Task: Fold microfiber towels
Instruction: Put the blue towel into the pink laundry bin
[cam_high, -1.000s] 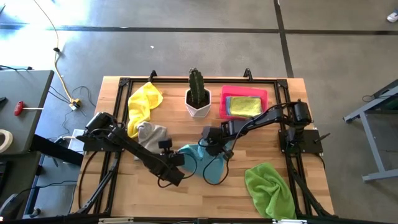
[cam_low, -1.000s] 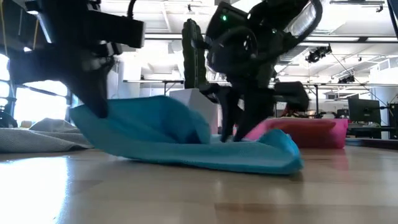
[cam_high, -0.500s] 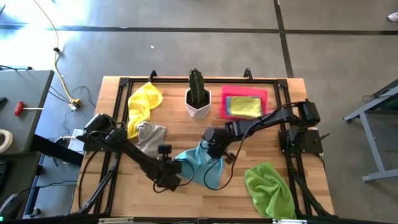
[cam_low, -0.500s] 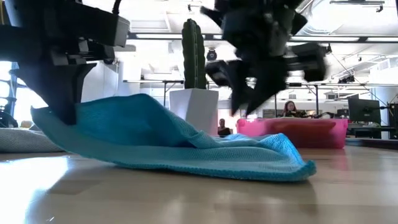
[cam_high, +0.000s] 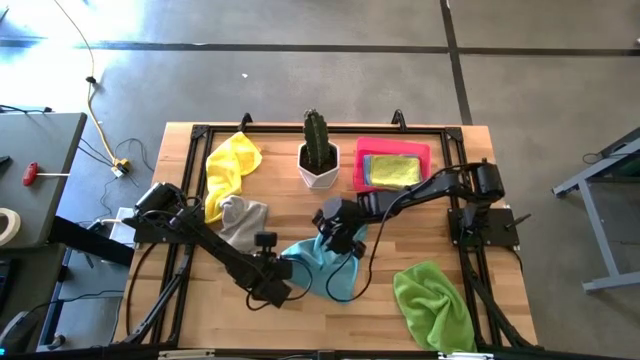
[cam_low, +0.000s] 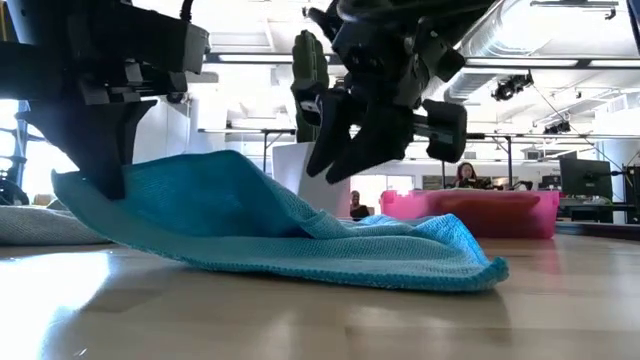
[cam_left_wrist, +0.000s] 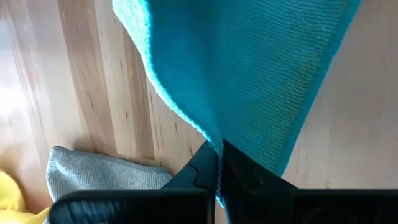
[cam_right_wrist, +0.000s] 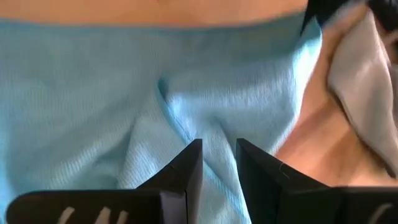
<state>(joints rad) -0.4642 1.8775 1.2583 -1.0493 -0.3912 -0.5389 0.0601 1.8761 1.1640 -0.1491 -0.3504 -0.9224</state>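
A light blue microfiber towel (cam_high: 330, 268) lies in the middle of the table. Its left end is raised, and the rest slopes down in folds onto the wood (cam_low: 420, 262). My left gripper (cam_high: 283, 272) is shut on that raised end (cam_low: 95, 190). My right gripper (cam_high: 328, 238) hangs open above the towel's middle, clear of it (cam_low: 335, 165), with only the cloth below showing in the narrow gap between its fingers (cam_right_wrist: 219, 163). A grey towel (cam_high: 243, 220), a yellow towel (cam_high: 232, 165) and a lime green towel (cam_high: 432, 300) lie crumpled around it. My left gripper pinches the blue towel's edge (cam_left_wrist: 213, 144) between its two fingers. I cannot tell whether it holds one layer or several. The fingers come steeply from above, slanting from the table's left. The pinched end is held off the wood, and the cloth runs away from it down onto the table.
A cactus in a white pot (cam_high: 319, 155) stands at the far middle. Beside it on the right, a pink tray (cam_high: 360, 170) holds folded cloths. The grey towel lies close to the left arm (cam_left_wrist: 93, 177). Bare wood shows along the near edge between the arms (cam_high: 330, 320).
My right gripper has risen off the blue towel, where its fingertips stood a second ago. It has rolled and tipped, and now hangs slanted above the cloth. The hump of cloth beside it has sunk a little. My left gripper has turned a little and kept its hold.
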